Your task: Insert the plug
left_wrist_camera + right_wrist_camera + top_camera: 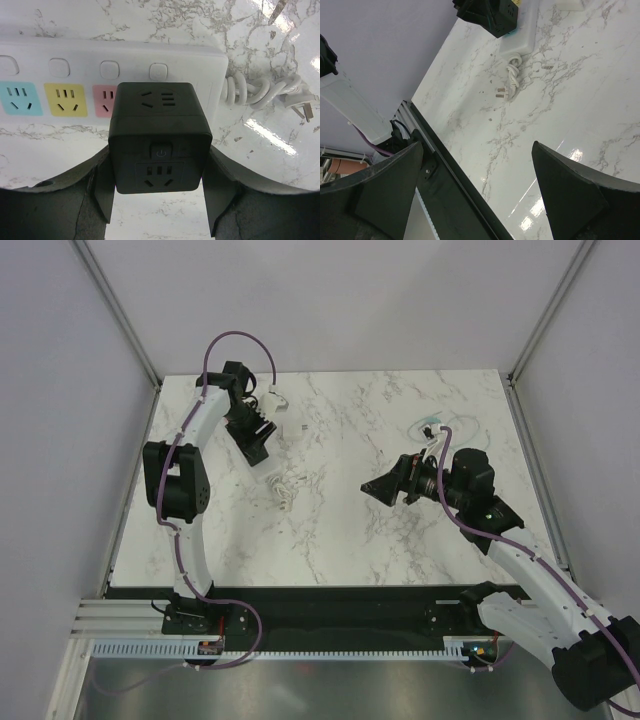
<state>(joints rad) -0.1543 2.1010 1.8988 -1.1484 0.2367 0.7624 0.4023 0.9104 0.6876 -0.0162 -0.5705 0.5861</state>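
My left gripper (160, 155) is shut on a black cube adapter plug (157, 112), one finger on each side. The cube sits against the right end of a white power strip (60, 52) with cyan, yellow and pink sockets; its prongs are hidden. The strip's coiled white cord (260, 92) ends in a loose wall plug (302, 107). In the top view the left gripper (255, 438) is at the back left, the cord (285, 490) just in front. My right gripper (477, 150) is open and empty, hovering mid-right (385, 487). It sees the strip (522, 30) far off.
A small clear and white item (435, 425) lies at the back right, near the right arm. A purple cable (275, 395) hangs by the left wrist. A tiny speck (303, 427) lies on the marble. The table's dark front edge (450, 170) runs below the right gripper.
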